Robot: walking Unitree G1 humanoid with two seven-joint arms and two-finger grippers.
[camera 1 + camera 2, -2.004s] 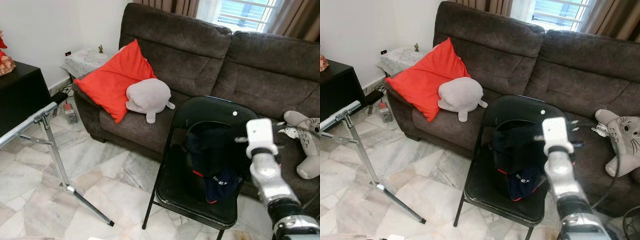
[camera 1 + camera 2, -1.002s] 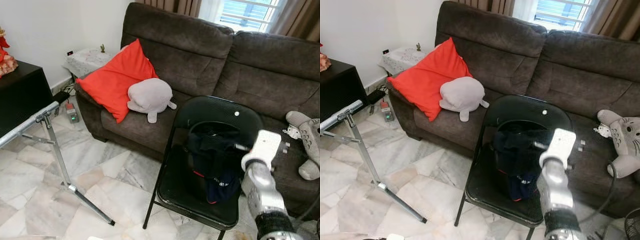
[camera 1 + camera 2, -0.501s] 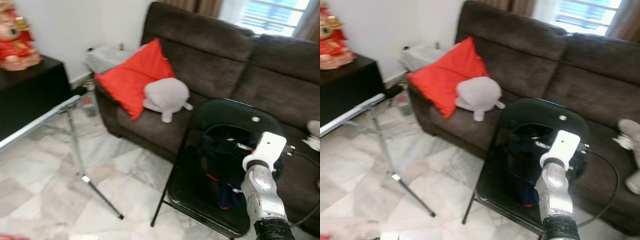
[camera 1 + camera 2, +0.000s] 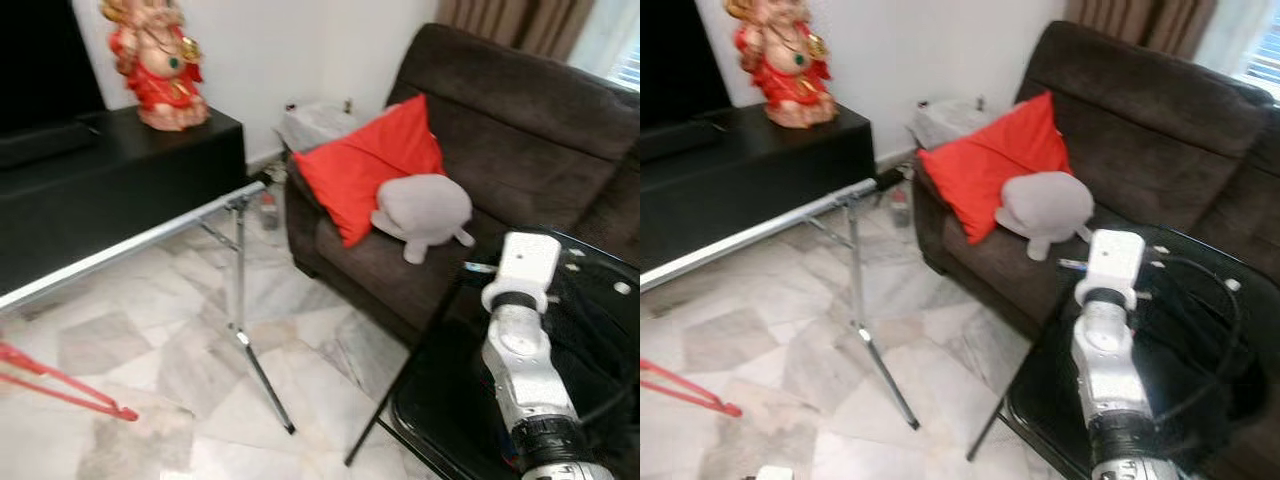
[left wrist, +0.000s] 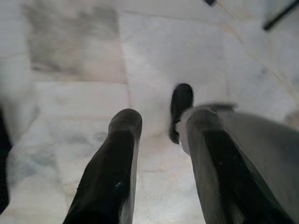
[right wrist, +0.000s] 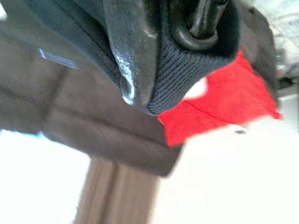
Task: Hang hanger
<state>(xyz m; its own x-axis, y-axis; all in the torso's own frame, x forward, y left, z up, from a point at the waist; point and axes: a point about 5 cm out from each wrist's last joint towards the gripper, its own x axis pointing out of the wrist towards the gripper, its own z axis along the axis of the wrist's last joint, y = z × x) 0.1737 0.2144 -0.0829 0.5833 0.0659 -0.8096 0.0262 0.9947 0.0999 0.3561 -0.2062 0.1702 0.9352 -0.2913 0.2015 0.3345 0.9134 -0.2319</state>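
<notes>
Right gripper [image 6: 154, 60] is clamped on a fold of the dark garment [image 6: 187, 70], with what looks like the black hanger [image 6: 203, 21] hook pinched in with it; the wrist view is close and blurred, so I can't confirm how much of the hanger is really inside the grip. From the head camera the right arm is raised over the black chair [image 4: 440, 400] and the load sits behind the wrist.

Risks:
- The grip may be mostly on cloth, so the hanger could slide out of the collar on the way over.
- The hook's orientation is unknown and it may miss the silver rail [image 4: 130, 245].
- The rack leg [image 4: 250, 340] stands between the chair and the rail, so a hanging hem could snag it or the chair back.
- The red hanger [image 4: 60, 385] on the rail is a snag hazard when stepping left.

Left gripper [image 5: 159, 140] hangs over the marble floor [image 5: 79, 98], fingers apart, holding nothing.

Versus 2 s ago, the view has swung left. The rail, the black counter [image 4: 110, 170] and the red figurine [image 4: 155, 65] now dominate, and the sofa [image 4: 520, 120] and red cushion [image 4: 375, 165] have slid right. That is camera motion, not object motion. The garment was draped in plain sight on the chair seat then.
</notes>
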